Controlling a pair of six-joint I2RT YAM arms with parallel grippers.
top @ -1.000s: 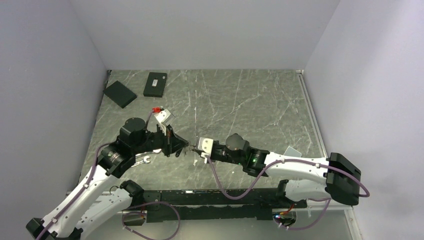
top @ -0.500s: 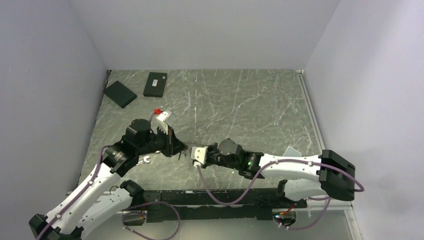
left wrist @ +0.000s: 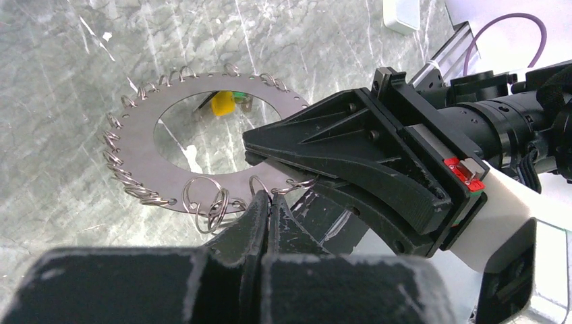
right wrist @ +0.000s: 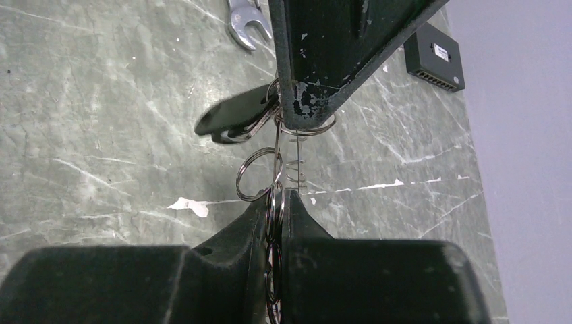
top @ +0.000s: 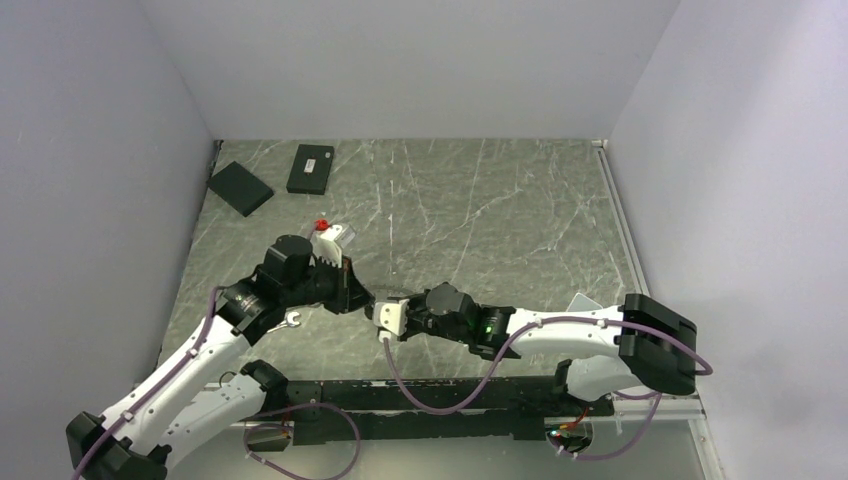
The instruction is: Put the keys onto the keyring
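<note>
Two end effectors, both clenched on one item held over the desk [top: 500,200] between the arms.

- keyring [left wrist: 135,145]: flat grey metal ring plate with a wide central hole. Its rim is fringed with small wire split rings [left wrist: 115,156], and larger loops hang at the lower edge.
- left end effector [left wrist: 268,206]: fingers closed on the plate's rim beside the hanging loops.
- right end effector [right wrist: 276,202]: fingers pinched on a neighbouring stretch of rim, with the plate edge-on between them.
- tag [left wrist: 223,103]: yellow-green, seen through the hole.
- dark flat piece [right wrist: 233,120]: hangs off a loop; possibly a key, the view is poor.
- wrench [right wrist: 246,20]: silver, open-ended, lying under the left arm.
- black boxes [top: 240,187] [top: 311,168]: two, at the far left corner.
</note>
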